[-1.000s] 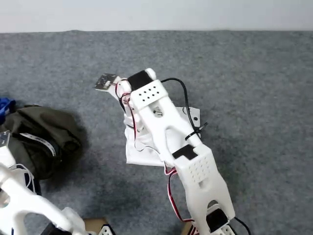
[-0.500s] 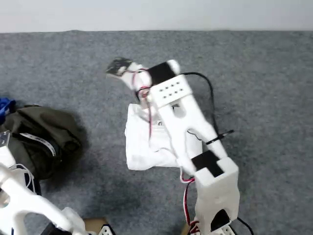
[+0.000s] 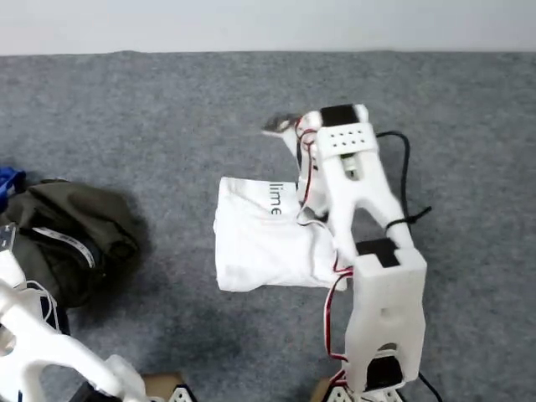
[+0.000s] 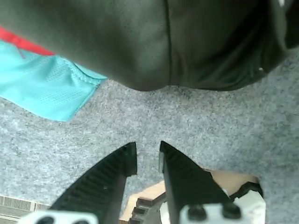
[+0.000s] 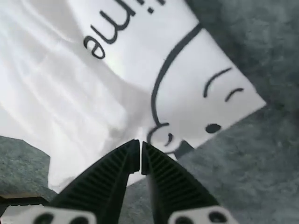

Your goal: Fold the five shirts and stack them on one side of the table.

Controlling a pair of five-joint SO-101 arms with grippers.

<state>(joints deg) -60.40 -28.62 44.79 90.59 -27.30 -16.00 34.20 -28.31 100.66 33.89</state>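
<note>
A folded white shirt (image 3: 260, 243) with dark print lies on the grey carpet mid-table. In the right wrist view the white shirt (image 5: 93, 93) shows a drawn face and letters. My right gripper (image 3: 280, 126) is low over the shirt's right side, shut; seen from the wrist, the right gripper (image 5: 140, 145) has its fingers pressed together above the shirt's edge. At the left lies a crumpled dark olive shirt (image 3: 75, 230). My left gripper (image 4: 148, 156) hovers over carpet close to that dark shirt (image 4: 177, 42), its fingers a narrow gap apart and empty.
A teal shirt (image 4: 42, 84) with a red strip (image 4: 23, 42) pokes out from under the dark one. A bit of blue cloth (image 3: 7, 180) sits at the left edge. A cardboard piece (image 3: 163, 383) lies by the arm bases. Bare carpet (image 3: 469, 167) stretches to the right and back.
The right arm has swung to the right over the white shirt, uncovering its printed top. The shirt lies flatter. The left arm has not moved.
</note>
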